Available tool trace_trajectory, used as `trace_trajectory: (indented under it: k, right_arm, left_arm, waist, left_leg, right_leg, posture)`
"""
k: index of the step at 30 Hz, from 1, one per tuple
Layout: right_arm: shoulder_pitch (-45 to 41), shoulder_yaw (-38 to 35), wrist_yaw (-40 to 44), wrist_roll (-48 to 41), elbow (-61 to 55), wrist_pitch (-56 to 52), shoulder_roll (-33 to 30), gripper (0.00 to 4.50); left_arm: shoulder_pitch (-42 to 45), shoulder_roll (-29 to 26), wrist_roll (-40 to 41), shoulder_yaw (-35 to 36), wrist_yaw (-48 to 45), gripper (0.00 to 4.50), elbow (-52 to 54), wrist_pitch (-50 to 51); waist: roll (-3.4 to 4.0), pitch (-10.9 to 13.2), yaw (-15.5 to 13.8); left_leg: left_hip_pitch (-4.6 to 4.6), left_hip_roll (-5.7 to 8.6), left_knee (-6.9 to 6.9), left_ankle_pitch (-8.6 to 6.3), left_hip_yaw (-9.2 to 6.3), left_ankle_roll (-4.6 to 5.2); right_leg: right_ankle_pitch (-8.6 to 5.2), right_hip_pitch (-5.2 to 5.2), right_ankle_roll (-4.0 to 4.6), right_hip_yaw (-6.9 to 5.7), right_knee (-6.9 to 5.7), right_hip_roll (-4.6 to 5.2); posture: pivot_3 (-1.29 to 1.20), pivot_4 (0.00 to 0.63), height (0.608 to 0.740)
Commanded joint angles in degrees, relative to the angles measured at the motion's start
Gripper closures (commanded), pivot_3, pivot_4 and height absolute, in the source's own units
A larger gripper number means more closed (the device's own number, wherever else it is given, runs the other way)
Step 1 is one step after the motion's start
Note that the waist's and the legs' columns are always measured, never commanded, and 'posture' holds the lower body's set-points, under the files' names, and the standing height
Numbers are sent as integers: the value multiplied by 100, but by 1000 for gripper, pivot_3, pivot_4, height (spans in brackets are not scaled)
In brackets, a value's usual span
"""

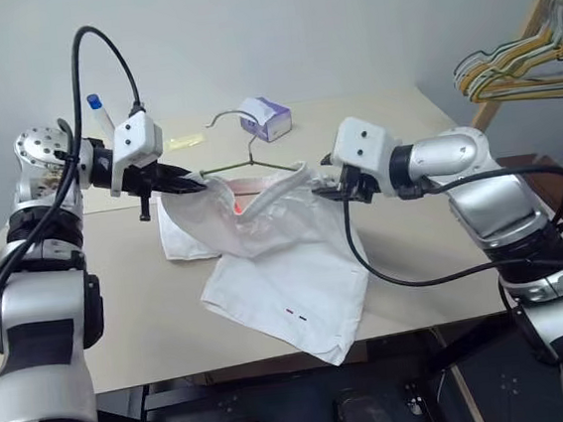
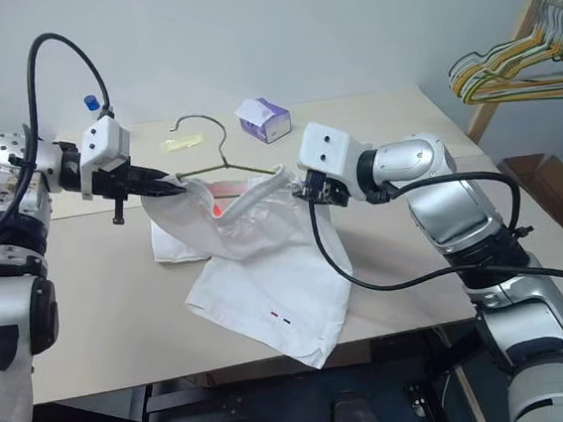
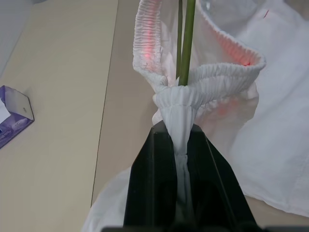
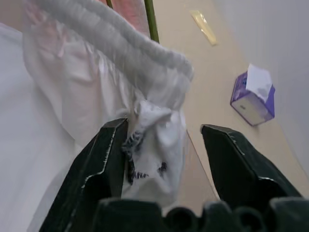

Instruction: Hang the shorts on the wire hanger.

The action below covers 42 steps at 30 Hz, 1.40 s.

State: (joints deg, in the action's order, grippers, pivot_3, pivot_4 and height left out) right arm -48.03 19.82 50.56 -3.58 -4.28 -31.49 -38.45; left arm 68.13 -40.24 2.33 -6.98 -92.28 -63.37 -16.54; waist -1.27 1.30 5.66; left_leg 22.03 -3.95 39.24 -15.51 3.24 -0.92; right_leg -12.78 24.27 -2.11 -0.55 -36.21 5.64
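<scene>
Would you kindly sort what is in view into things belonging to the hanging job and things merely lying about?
Belonging to the job:
- shorts
- wire hanger
- left pincer, shut on the waistband
- right pincer, open at the waistband

Lying about:
- tissue box
- bottle
- yellow wrapper
- bunch of hangers

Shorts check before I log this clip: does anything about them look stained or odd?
Yes. The shorts show a pink stain inside the gathered waistband, near the wire hanger, and two tiny marks near the hem. The left pincer pinches the waistband; the right pincer stands open beside it.
</scene>
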Motion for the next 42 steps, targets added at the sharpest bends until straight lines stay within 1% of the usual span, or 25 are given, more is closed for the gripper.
trace_trajectory:
  k: [1, 5, 9, 11, 15, 20, 23, 29, 30, 32, 33, 34, 36, 39, 42]
  right_arm:
    - [-67, -322, 2, -77, -19, 38, 84, 1778]
    - [-142, -623, 670, -857, -76, -521, 103, 1778]
    - [-270, -733, 1111, -1286, 24, -858, 83, 1778]
    - [-412, -689, 1157, -1298, 253, -1002, 118, 1778]
    - [-573, -558, 1124, -1169, 682, -952, 211, 1778]
    - [-608, -534, 1177, -1148, 794, -945, 301, 1778]
    - [-604, -587, 1218, -1200, 791, -1015, 323, 2332]
    - [-535, -542, 1152, -1085, 781, -1015, 312, 4354]
    - [-514, -524, 1144, -1046, 774, -977, 308, 4486]
    - [-472, -534, 1106, -1020, 754, -956, 326, 4486]
    - [-446, -547, 1075, -1018, 733, -963, 339, 4500]
    - [-427, -556, 1054, -1015, 718, -966, 347, 4500]
    - [-384, -570, 1017, -1004, 679, -981, 355, 4500]
    - [-285, -628, 914, -1031, 586, -1063, 358, 4500]
    - [-207, -715, 759, -1082, 536, -1199, 363, 4500]
  left_arm:
    - [46, -66, 70, 113, -22, 4500, 188, -63]
    - [15, -57, 159, 39, -22, 4500, 240, -119]
    - [16, -42, 360, -48, -22, 4500, 292, -102]
    - [-1, -61, 542, -162, -22, 4500, 363, -71]
    - [-22, -83, 760, -323, -22, 4500, 457, -35]
    - [-8, -79, 855, -406, -22, 4500, 455, -52]
    - [-9, -84, 894, -433, -22, 4500, 458, -64]
    - [-14, -72, 852, -395, -22, 4500, 385, -112]
    - [-8, -59, 835, -354, -22, 4500, 356, -108]
    - [-8, -37, 789, -263, -22, 4500, 277, -167]
    - [-13, -20, 756, -193, -14, 3826, 233, -198]
    - [-16, -4, 726, -134, -10, 3628, 199, -220]
    - [-19, 35, 696, -8, 74, 3028, 153, -247]
    - [29, 129, 803, 301, 440, 1976, 82, -173]
    - [86, 149, 745, 533, 894, 1054, 36, -136]
  waist:
    - [0, 0, 10]
    - [0, 0, 11]
    - [0, 0, 10]
    - [0, 0, 14]
    - [0, 0, 27]
    - [0, 0, 74]
    - [0, 0, 114]
    - [0, 0, 164]
    - [0, 0, 169]
    - [0, 0, 168]
    - [0, 0, 166]
    - [0, 0, 165]
    - [0, 0, 162]
    - [0, 0, 154]
    - [0, 0, 157]
  left_leg:
    - [1, 0, 0, 0, 0, 0]
    - [1, 0, 0, 0, -1, 0]
    - [-1, 0, 0, 0, -1, 0]
    - [-1, 0, 0, 0, -1, 0]
    - [-1, -1, 0, 0, -1, 0]
    - [1, 0, 0, 0, -1, 0]
    - [2, 0, 1, 0, -1, 0]
    - [1, 0, 1, 0, -2, 0]
    - [0, 0, 1, 0, -2, 0]
    - [-1, 0, 1, 0, -1, 0]
    - [-1, 0, 1, 0, -1, 0]
    - [-1, 0, 1, 0, -1, 0]
    - [0, 0, 1, 0, -1, 0]
    - [1, 0, 1, 0, -2, 0]
    - [1, 0, 1, 0, -2, 0]
  right_leg:
    - [0, 0, 0, 1, 0, 0]
    - [0, -1, 0, 0, 1, 0]
    - [0, -3, 0, 0, 0, 0]
    - [0, -2, 0, 0, -1, 0]
    - [0, -2, 0, 1, -1, 0]
    - [0, 0, 0, 1, -2, 0]
    - [0, -1, 0, 1, -2, 0]
    - [0, 0, 0, 1, -2, 0]
    - [0, 0, 0, 2, -2, 0]
    - [0, 0, -1, 2, -3, 0]
    - [0, 0, -1, 2, -4, 0]
    - [0, 0, -1, 2, -3, 0]
    - [0, 0, -1, 2, -3, 0]
    - [1, 0, -1, 1, -2, 1]
    - [1, 0, -1, 1, -2, 1]
  posture:
    - [-70, 0, 740]
    - [-77, 0, 740]
    - [-86, 0, 740]
    - [-93, 0, 740]
    - [-96, 0, 740]
    - [-100, 0, 740]
    - [-100, 0, 740]
    - [-97, 0, 740]
    - [-97, 0, 740]
    - [-96, 0, 740]
    - [-97, 0, 740]
    - [-97, 0, 740]
    - [-97, 0, 740]
    - [-101, 0, 740]
    - [-107, 0, 740]
